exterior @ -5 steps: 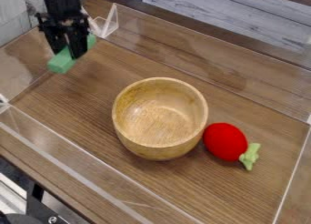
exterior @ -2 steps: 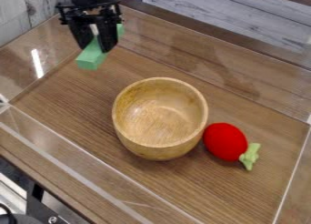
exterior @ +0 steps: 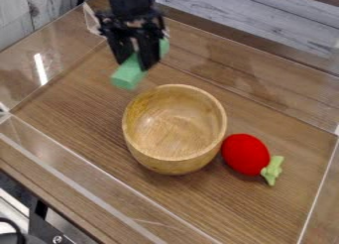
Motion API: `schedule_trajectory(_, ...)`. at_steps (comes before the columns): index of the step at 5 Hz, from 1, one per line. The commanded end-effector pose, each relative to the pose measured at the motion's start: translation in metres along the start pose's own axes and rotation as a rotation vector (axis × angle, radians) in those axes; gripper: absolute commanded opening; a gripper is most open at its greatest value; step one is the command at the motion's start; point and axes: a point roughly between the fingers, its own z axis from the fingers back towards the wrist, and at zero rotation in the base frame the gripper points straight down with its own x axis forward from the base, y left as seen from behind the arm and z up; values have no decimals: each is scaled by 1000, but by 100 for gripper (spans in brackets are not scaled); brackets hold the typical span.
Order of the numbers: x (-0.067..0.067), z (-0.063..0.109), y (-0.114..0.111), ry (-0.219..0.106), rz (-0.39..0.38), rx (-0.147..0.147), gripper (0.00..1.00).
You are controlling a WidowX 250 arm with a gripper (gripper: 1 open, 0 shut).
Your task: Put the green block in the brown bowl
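One gripper is in view, reaching in from the top of the frame on one dark arm, and its jaws are closed on one green block. The block is held up over the wooden table, beyond the far left part of the rim of one brown bowl as the camera looks, and is near that rim in the view; whether it touches the rim is hard to tell. It is not in the bowl. The end of the block that shows points down toward the near side, tilted rather than straight upright. A second patch of green shows at the right of the gripper, and I cannot tell whether it belongs to this same block, so one block is all that can be counted with certainty. The bowl is the only one, round, light brown, with a thick rim and visible grain; it sits upright, at about the middle of the frame, and its inside shows bare wood. To its right lies one red toy, rounded, with one pale green stem pointing to the lower right; the toy is just beside the bowl. That makes three loose things in all: one block, one bowl and one toy. Two walls of the dark fingers are blurred together, so the fingers cannot be counted exactly. At the lower left corner, beyond the table's edge, there is one dark, curved cable.
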Motion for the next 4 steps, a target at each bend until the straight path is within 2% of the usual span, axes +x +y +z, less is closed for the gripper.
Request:
schedule_trajectory(1,0,2,-29,-78,-35,16,0)
schedule_trajectory(3,24,2,-26,-144,16,49,0)
schedule_trajectory(4,36,1,-21,-162,17,67,0)
